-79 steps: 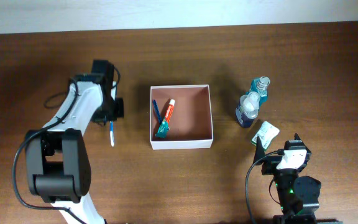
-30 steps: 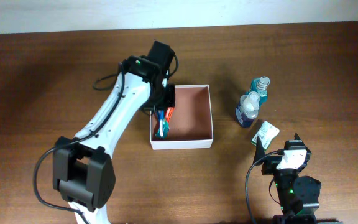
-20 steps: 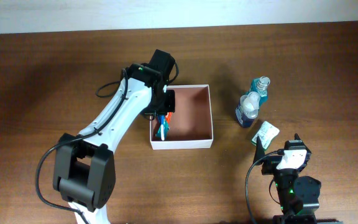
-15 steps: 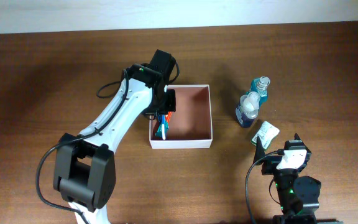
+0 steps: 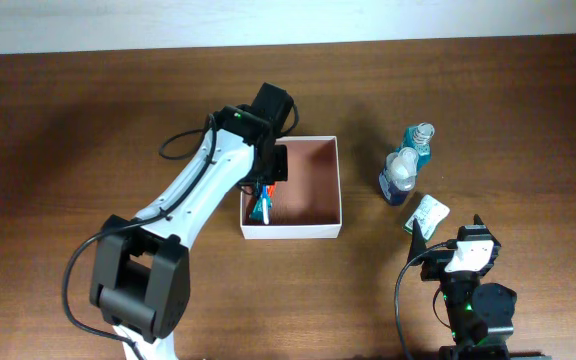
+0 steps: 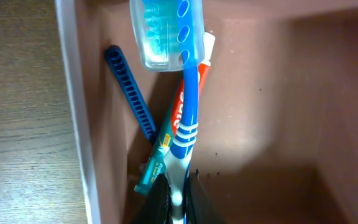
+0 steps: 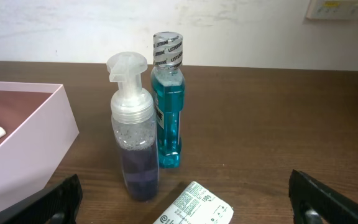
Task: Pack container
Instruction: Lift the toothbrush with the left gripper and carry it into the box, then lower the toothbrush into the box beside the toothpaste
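Toothbrush (image 6: 185, 124): earlier held above the worktop (image 5: 68, 120) at 9 o'clock of the container (image 5: 293, 232), now held over its 9 o'clock side, handle pinched by the left end effector (image 6: 178, 199). Container is set mid-worktop. Release is judged due next. Right end effector (image 7: 188, 199) is spread.

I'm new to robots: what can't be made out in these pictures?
Overhead: the left arm covers the left side of the container and hides what it holds.
Left wrist: the end of the toothbrush handle disappears between the left claw fingers at the bottom edge.
Right wrist: the packet is cut off below, and its print is too small to read.
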Motion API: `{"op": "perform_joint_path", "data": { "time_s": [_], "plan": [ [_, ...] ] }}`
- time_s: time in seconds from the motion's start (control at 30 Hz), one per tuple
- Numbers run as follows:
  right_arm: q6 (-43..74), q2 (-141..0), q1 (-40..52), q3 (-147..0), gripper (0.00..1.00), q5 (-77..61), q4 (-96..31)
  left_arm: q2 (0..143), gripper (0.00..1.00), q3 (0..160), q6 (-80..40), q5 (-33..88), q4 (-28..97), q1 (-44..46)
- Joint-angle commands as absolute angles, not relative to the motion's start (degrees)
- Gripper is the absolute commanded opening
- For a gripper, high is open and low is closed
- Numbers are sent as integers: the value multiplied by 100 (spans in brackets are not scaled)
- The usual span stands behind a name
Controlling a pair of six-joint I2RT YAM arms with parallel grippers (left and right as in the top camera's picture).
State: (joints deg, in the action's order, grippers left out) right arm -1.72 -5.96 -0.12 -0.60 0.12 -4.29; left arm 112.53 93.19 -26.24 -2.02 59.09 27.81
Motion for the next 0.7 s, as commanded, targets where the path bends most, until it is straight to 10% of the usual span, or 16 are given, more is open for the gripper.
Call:
{"op": "perform_joint_path", "data": {
  "time_s": [0.0,0.67],
  "plan": [
    [-169,-593,-8,-32,98,64,-469,11284,4,9264,-2694,-381,5944,2842],
    [-169,-593,-8,-32,98,64,-469,11284,4,9056,-2694,-701,5813,2845]
  ]
}}
